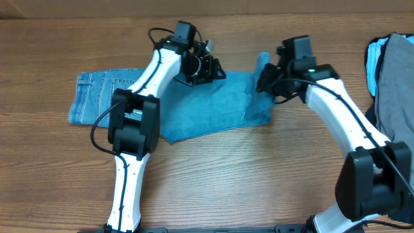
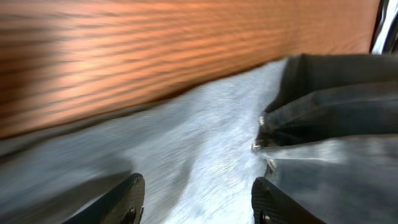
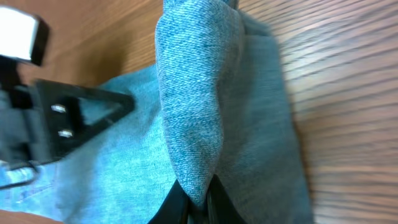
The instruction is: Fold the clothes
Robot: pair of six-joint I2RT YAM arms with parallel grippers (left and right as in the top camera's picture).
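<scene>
Jeans: light-blue denim, lying lengthwise across the middle of the wooden table. One end is toward the left, the other ends at the right gripper. Mostly flat, apart from the right end.

Pile of garments: at the far right edge of the table, grey on top, with pale-blue and dark cloth showing at its left side. Well apart from the jeans.

Right gripper: fingers together, clamped on a pinched ridge of denim at the jeans' right end. In the right wrist view the ridge runs away from the fingers as a narrow fold, and the cloth drapes off to both sides onto the table. Overhead, the fold shows as a small raised peak at the far right corner of the jeans.

Left gripper: over the far edge of the jeans near their middle, beside the right gripper and apart from it. Left wrist view: fingers apart, bare denim in the gap, nothing held. Whether the fingertips touch the cloth I cannot tell, as the view is blurred
</scene>
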